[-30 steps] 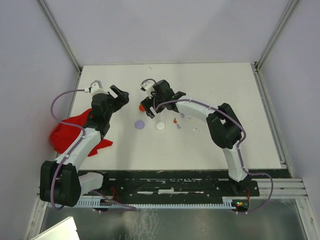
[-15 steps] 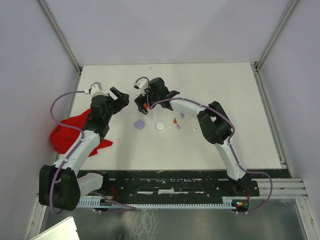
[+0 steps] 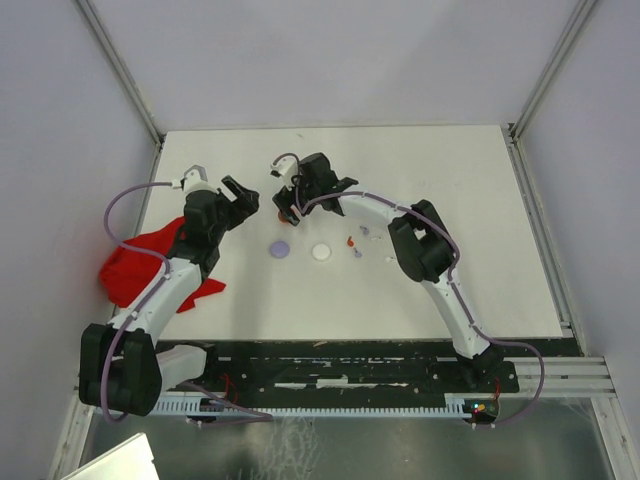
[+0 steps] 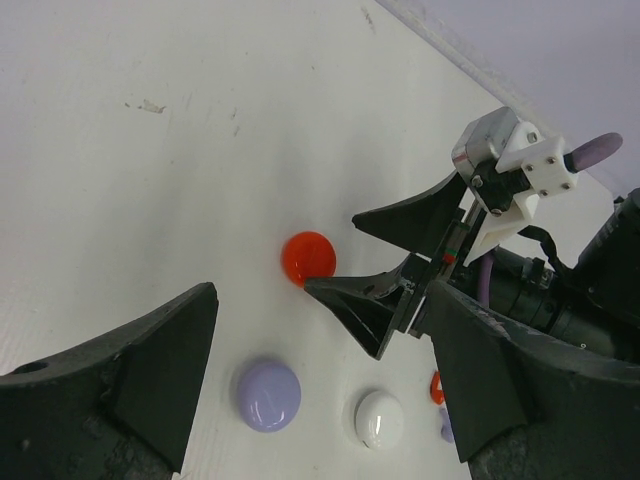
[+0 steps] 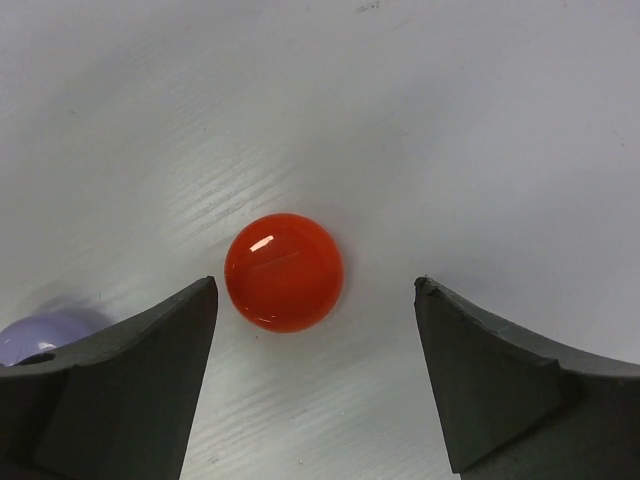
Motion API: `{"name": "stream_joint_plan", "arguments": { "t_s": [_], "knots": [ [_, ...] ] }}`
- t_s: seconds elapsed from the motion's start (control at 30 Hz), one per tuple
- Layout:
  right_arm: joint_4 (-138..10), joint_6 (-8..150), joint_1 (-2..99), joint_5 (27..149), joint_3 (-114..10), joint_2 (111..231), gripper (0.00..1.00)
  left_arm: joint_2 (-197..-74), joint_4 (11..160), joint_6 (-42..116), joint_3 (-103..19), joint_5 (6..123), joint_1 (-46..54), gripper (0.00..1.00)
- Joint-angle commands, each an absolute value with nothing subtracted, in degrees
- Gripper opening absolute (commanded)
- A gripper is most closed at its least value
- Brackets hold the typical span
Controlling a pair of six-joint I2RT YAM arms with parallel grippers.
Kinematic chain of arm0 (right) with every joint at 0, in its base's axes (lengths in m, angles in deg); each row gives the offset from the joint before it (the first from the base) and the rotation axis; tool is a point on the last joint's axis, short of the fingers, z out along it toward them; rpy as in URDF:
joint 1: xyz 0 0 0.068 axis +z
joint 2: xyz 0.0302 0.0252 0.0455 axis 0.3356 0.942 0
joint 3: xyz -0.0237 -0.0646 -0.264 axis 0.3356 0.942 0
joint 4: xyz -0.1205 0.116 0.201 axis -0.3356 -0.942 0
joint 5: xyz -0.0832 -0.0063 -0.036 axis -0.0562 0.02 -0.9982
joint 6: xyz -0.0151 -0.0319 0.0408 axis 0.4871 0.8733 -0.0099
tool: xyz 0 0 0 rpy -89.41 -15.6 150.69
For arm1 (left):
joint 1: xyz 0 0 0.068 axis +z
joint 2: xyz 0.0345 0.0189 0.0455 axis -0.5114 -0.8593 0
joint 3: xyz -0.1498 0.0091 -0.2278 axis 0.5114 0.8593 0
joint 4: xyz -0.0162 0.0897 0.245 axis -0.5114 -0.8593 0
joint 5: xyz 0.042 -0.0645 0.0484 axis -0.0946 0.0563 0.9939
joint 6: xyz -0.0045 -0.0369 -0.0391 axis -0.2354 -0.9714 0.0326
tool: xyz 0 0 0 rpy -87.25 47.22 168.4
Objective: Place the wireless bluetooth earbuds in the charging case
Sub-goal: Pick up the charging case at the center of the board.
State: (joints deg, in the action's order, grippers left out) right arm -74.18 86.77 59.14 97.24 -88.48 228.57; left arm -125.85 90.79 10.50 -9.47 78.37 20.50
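red charging case [image 5: 284, 271] lies just ahead of the wide-spread right gripper [image 5: 314, 283]; left gripper [image 4: 322, 288] likewise spread.

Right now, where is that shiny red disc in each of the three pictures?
Top external: red disc left of centre, under the right arm's jaws.
Left wrist: red disc mid-picture, by those jaws' tips.
Right wrist: red disc central, between the open jaws.
Shared landmark: lilac disc, nearby in all three.

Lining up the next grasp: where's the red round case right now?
The red round case lies on the table between the right arm's open fingers, touching neither; in the left wrist view it sits above the lilac case.
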Motion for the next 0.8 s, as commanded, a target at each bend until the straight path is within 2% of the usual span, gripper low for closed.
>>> {"name": "stream_joint_plan", "arguments": {
  "t_s": [0.0, 0.77],
  "knots": [
    [-75.3, 88.6, 59.1, 99.1, -91.5, 229.4, 0.88, -127.3, 91.5, 10.3, -12.1, 77.6, 20.5, 0.91],
    [-82.4, 90.4, 59.5, 99.5, -97.0, 232.2, 0.80, -129.1, 90.9, 10.3, -13.0, 77.6, 20.6, 0.90]
  ]
}}
